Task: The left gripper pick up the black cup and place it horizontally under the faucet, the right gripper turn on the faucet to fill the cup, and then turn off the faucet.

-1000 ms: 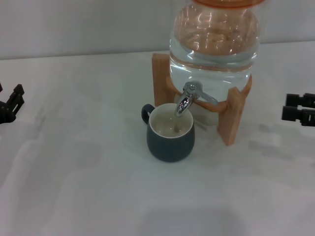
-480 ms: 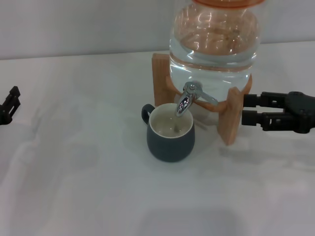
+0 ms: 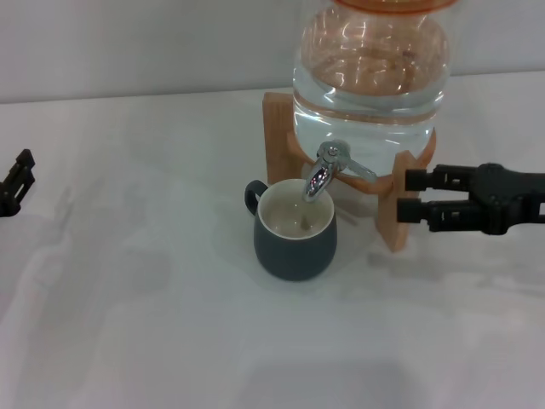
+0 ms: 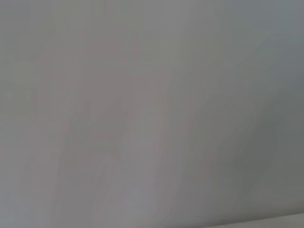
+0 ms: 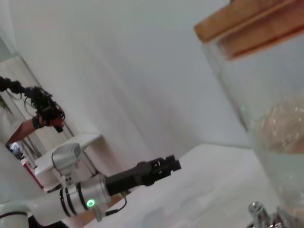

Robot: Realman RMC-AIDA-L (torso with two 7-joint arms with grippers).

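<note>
The black cup (image 3: 295, 232) stands upright on the white table (image 3: 153, 324), directly below the faucet (image 3: 324, 170), with its small handle pointing to the far left. Its pale inside shows from above. The faucet sticks out of the near side of a large clear water jar (image 3: 370, 72), which sits in a wooden stand (image 3: 407, 196). The right gripper (image 3: 409, 196) reaches in from the right at the height of the faucet, its two black fingers (image 3: 426, 179) parted with a clear gap between them; the tips are just beside the near right post of the stand and hold nothing. The left gripper (image 3: 17, 183) sits at the far left edge, well apart from the cup, and I cannot tell whether its fingers are open or closed
</note>
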